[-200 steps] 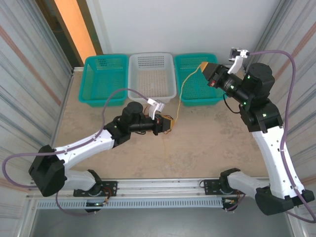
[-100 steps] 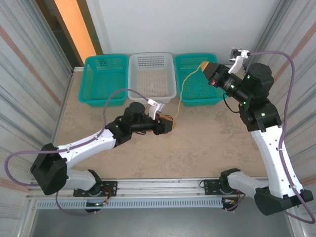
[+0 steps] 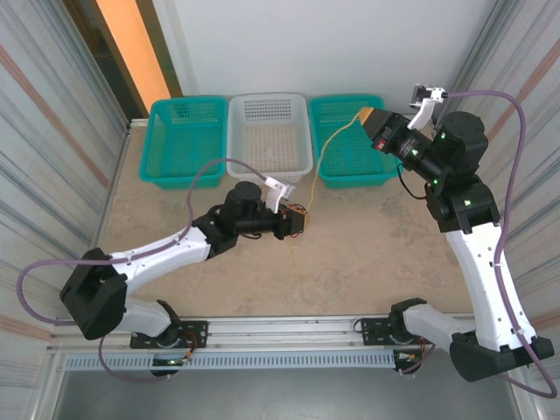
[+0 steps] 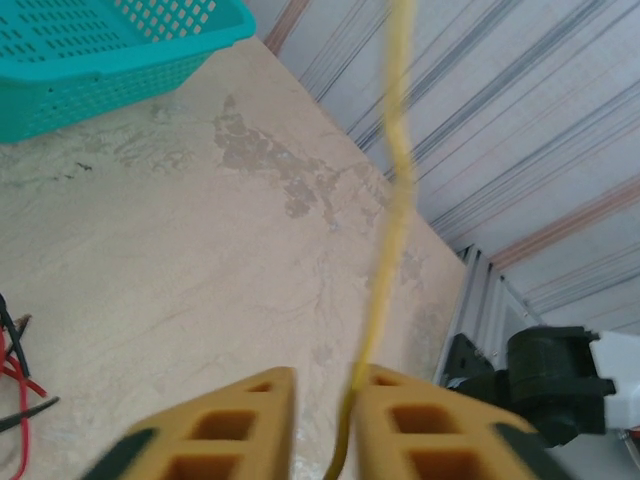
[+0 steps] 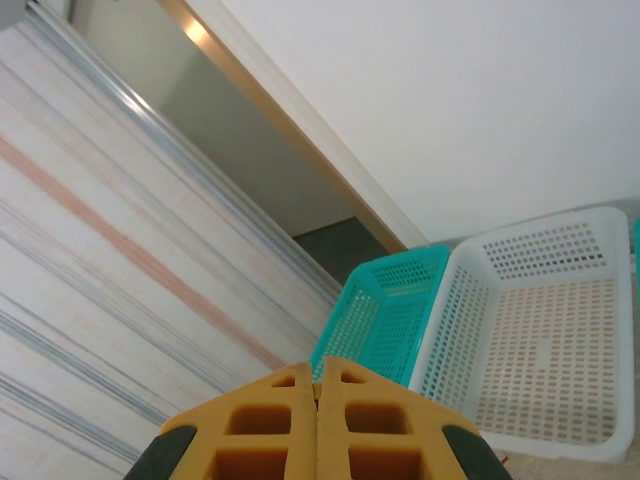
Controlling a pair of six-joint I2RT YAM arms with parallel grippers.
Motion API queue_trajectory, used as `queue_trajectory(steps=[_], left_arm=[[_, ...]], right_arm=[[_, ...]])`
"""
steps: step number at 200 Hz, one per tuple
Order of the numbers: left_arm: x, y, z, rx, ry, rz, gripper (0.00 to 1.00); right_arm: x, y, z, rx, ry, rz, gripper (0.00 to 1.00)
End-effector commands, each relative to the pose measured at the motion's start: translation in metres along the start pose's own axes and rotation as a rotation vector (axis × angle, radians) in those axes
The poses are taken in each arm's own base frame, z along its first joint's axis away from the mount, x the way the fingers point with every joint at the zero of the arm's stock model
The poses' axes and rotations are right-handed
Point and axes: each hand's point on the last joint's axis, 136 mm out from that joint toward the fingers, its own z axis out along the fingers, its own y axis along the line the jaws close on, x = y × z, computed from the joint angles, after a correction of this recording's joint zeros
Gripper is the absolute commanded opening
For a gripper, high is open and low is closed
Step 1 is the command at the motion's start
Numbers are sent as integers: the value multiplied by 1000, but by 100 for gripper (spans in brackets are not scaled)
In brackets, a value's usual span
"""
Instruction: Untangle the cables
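The right gripper (image 3: 366, 117) is raised over the right-hand teal basket (image 3: 354, 181) with its 2 fingers pressed flat together, apparently pinching one end of the yellow cable (image 3: 321, 162) so that it hangs clear of the other cables; from there it curves down to the left gripper (image 3: 299, 219), held lower above the table (image 3: 367, 254). In the left wrist view that gripper's jaws are narrowly parted with the yellow cable running loosely between them, probably as a guide; the red and black strands (image 4: 14, 372) lie on the table just beside it.
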Motion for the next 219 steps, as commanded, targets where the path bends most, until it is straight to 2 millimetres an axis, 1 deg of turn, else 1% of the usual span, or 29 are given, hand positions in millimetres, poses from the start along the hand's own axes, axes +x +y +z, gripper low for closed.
queue_trajectory(steps=[1, 21, 40, 51, 62, 77, 79, 91, 99, 111, 122, 143, 144, 155, 167, 189, 200, 219], left_arm=[[-9, -12, 1, 27, -16, 36, 9], [-5, -11, 1, 10, -7, 50, 0], [-2, -7, -1, -25, -3, 62, 0], [1, -3, -3, -46, 6, 67, 0], [5, 0, -5, -64, 22, 72, 0], [11, 3, -9, -81, 41, 75, 0], [12, 3, -9, -83, 43, 77, 0], [15, 6, -15, -103, 51, 80, 0], [17, 8, -18, -123, 58, 83, 0], [15, 12, -26, -164, 59, 92, 0], [11, 18, -35, -199, 54, 84, 0], [-4, 35, -57, -285, 33, 40, 0], [-8, 35, -59, -290, 27, 40, 0], [-18, 52, -77, -389, 24, 22, 0], [-37, 72, -100, -503, -5, -1, 0], [-80, 112, -147, -673, -85, -72, 0], [-100, 128, -163, -711, -105, -92, 0], [-124, 162, -184, -781, -113, -137, 0]], right_arm=[[-6, 7, -6, -35, -25, 9, 0], [-8, 5, -6, -37, -29, 21, 0], [-10, 0, -7, -25, -37, 35, 0], [-13, -7, -7, -4, -47, 50, 0], [-19, -18, -9, 36, -67, 76, 0], [-26, -46, -13, 127, -94, 141, 0], [-27, -50, -13, 137, -97, 150, 2], [-32, -68, -16, 178, -113, 196, 22], [-33, -76, -18, 197, -122, 213, 32], [-34, -84, -21, 219, -131, 219, 44], [-33, -89, -23, 240, -135, 221, 50], [-28, -96, -22, 258, -118, 225, 52], [-28, -96, -22, 258, -117, 225, 52], [-23, -97, -20, 252, -98, 227, 51], [-13, -99, -17, 250, -68, 230, 51], [8, -101, -11, 264, -12, 209, 51], [18, -99, -8, 266, 11, 195, 51], [34, -92, -4, 257, 51, 167, 51]])
